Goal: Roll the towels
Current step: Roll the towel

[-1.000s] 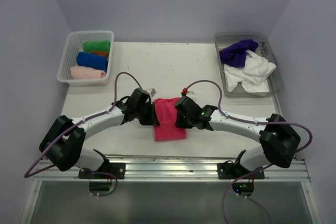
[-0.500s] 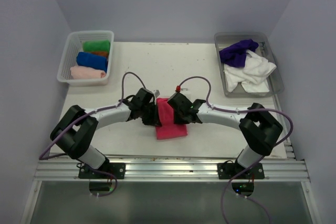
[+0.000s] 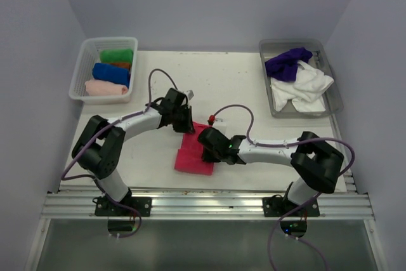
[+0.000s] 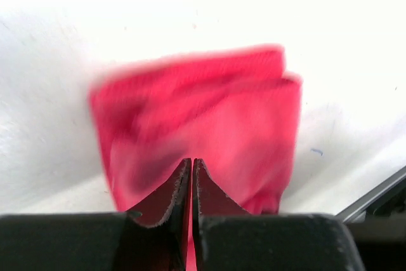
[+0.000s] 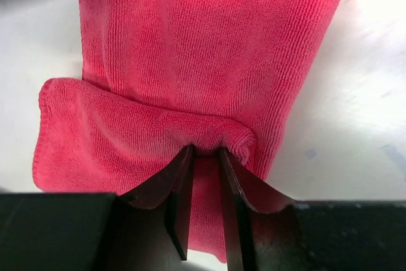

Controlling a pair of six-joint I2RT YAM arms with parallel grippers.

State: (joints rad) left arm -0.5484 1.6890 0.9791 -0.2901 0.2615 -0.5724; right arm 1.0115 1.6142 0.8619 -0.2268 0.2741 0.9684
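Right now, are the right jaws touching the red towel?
Touching. The right wrist view shows a raised fold of the red towel pinched between the jaws of the right gripper.

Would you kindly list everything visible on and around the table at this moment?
red towel: one, red, partly folded, near centre of the table
rolled towels: four, green, orange, blue and pink, inside the basket
basket: one, white, far left corner
purple towel: one, purple, crumpled in the tray
white towel: one, white, crumpled in the tray
tray: one, grey, far right corner
table: one, white
left gripper: one, black, closed at the red towel's far edge
right gripper: one, black, pinching a fold of the red towel
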